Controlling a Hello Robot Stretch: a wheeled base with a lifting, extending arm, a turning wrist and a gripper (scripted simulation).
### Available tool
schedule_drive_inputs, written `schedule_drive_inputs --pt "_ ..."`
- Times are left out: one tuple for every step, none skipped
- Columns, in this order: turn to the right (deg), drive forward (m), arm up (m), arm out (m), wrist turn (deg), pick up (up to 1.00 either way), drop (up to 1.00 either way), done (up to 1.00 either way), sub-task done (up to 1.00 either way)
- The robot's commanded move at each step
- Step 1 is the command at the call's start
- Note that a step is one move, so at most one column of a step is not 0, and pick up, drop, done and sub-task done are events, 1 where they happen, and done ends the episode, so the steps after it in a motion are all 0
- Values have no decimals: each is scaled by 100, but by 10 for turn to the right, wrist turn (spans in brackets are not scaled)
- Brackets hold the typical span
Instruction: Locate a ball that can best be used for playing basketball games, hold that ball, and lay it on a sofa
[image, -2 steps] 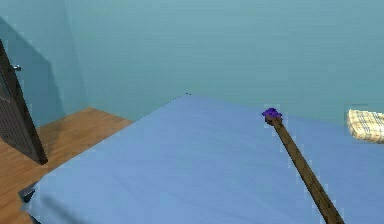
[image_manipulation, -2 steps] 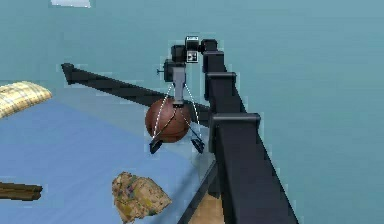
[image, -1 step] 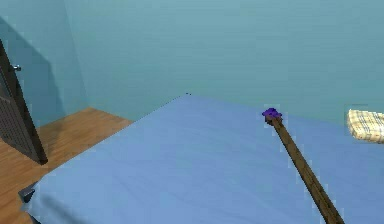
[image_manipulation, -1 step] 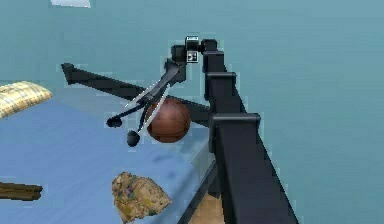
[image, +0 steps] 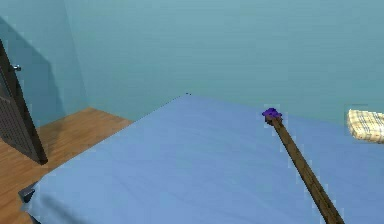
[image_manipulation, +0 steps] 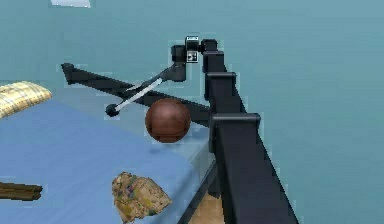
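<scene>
In the arm side view the basketball (image_manipulation: 168, 120) rests on the blue bed (image_manipulation: 70, 150) just below-right of the pincer (image_manipulation: 118, 106); whether it grasps anything cannot be told.

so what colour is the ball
The ball is reddish brown, clearest in the arm side view.

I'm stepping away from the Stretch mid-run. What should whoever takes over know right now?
Gripper: out by the blue bed; cannot tell whether it holds anything.
Ball: the round orange-brown basketball shows just below the gripper, by the bed's dark rail; touching or apart, unclear.
Done: ball located, arm extended toward it.
Left: confirm the hold, lift, drive to a sofa, lay the ball on it.
</scene>
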Motion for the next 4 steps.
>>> schedule_drive_inputs --pt "0 0 0 0 450 0 0 0 0" --pt "0 0 0 0 180 0 0 0 0" --pt "0 0 -26 0 0 0 0 0 0" --pt "0 0 0 0 0 100 0 0 0"
